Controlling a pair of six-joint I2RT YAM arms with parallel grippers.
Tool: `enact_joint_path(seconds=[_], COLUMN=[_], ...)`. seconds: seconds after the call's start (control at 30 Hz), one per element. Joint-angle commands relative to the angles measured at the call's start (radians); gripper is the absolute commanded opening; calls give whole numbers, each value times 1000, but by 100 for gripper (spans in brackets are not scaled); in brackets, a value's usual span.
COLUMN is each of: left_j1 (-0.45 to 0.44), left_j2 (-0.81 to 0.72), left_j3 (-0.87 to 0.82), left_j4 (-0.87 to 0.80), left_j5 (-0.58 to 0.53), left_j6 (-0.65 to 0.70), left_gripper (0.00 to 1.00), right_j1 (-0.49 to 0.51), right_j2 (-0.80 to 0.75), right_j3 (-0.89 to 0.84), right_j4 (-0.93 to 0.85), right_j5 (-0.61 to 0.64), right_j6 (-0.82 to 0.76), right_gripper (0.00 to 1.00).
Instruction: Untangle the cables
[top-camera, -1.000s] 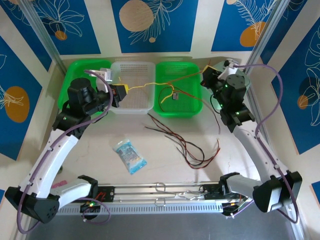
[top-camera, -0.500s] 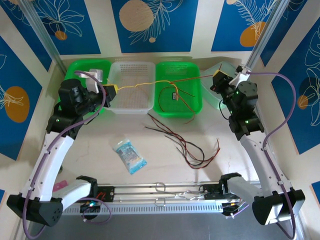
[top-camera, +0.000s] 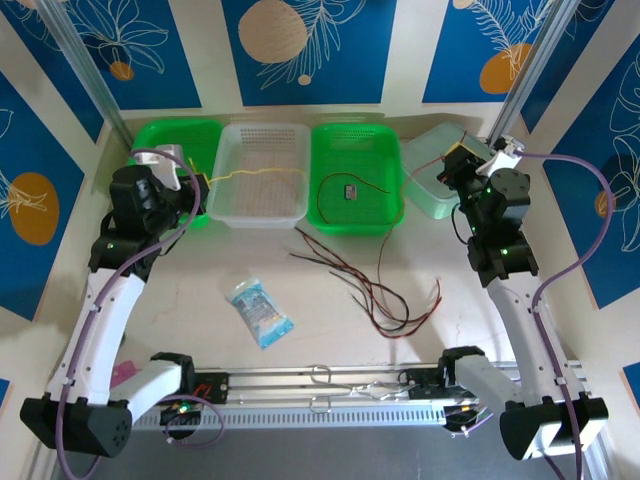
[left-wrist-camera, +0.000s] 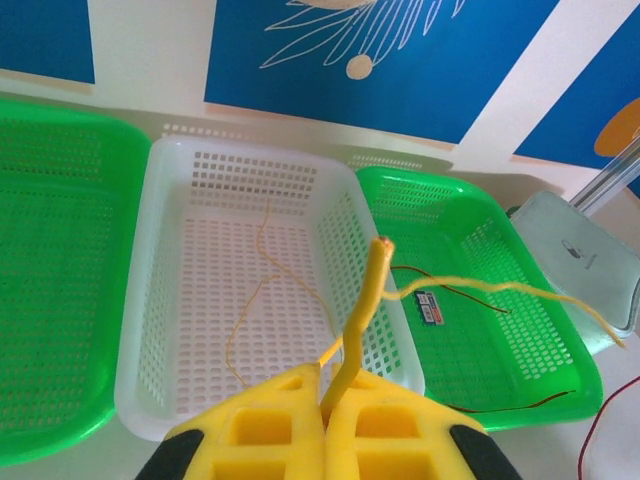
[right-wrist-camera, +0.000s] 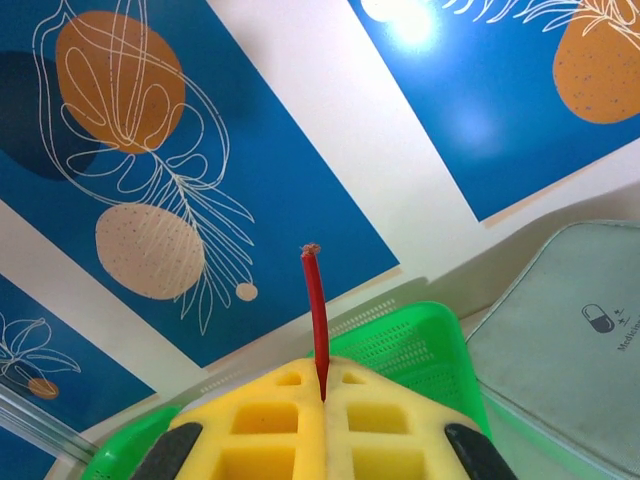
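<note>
My left gripper is shut on a yellow cable, which stretches rightwards over the white basket. Its free end sticks up past the fingers in the left wrist view. My right gripper is shut on a red cable, a short stub of which stands up between the yellow fingers. The red cable trails down towards the table. More red and dark cables lie looped on the table, and a dark one with a small tag sits in the right green tray.
A second green tray stands left of the basket. A pale green lidded box sits under the right gripper. A blue packet lies on the table's middle left. A metal rail runs along the near edge.
The two grippers have pulled apart: left went left, right went right. The yellow cable has slid out of the right green tray and away from the red one.
</note>
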Motion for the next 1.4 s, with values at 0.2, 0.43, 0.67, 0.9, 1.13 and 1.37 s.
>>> enact_joint_path(seconds=[0.2,0.43,0.67,0.9,1.13,1.37], left_j1=[7,7,7,8,7,8], left_j2=[28,31,6,-18,-63,-70], left_j3=[78,39,-13,-44,-74,-72], left_j4=[54,75,71,49,16,-11], left_j5=[83,73,49,-20,-64,-69], left_j6=[-15,-18,-21,-35,-26,-21], left_gripper=[0,0,0,0,0,0], right_j1=[34,129,182,218,227,238], right_j2=[11,130,357,611,822,838], right_j3=[142,361,714,987,1047,726], right_j4=[-18,79,127,287,336,197], right_j5=[-98,-125,-179,-117,-22,82], right_j6=[2,-44,-107,-229,-307,-341], right_gripper=[0,0,0,0,0,0])
